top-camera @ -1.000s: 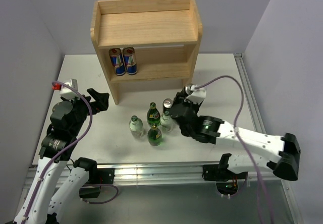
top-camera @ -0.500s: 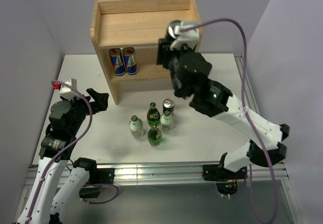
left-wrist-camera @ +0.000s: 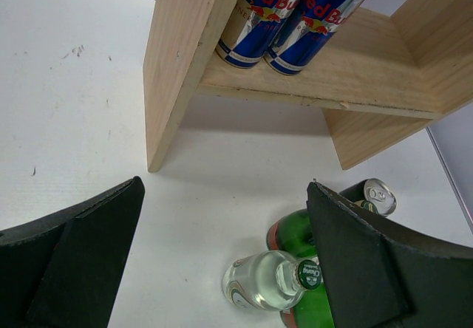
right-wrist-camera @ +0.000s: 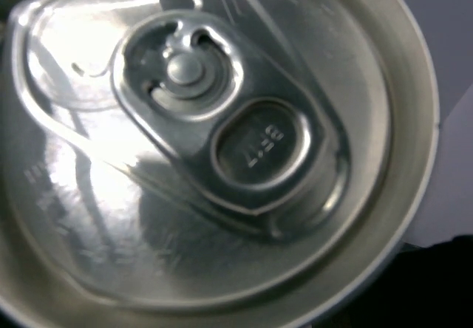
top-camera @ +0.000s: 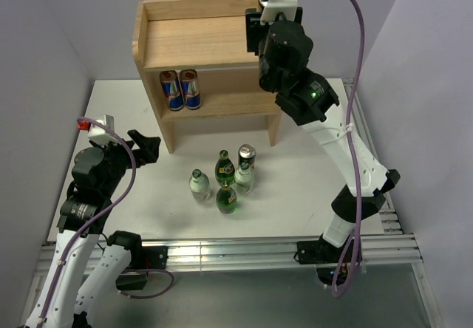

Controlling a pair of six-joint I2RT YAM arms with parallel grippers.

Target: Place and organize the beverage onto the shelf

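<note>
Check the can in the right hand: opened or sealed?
Sealed. On the can, the pull tab lies flat against the lid; no hole shows.

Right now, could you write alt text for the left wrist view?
Two Red Bull cans stand on the lower board of a wooden shelf. On the white table, bottles and a can cluster beside the wide-open left fingers.

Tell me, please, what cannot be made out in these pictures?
1. Right wrist view: only the lid of the can shows, filling the frame; its body and label are unseen.
2. Top view: the right gripper covers the can, so whether it rests on the shelf is unclear.
3. Left wrist view: the green bottles are cut off by the bottom edge and a finger of the left gripper.
</note>
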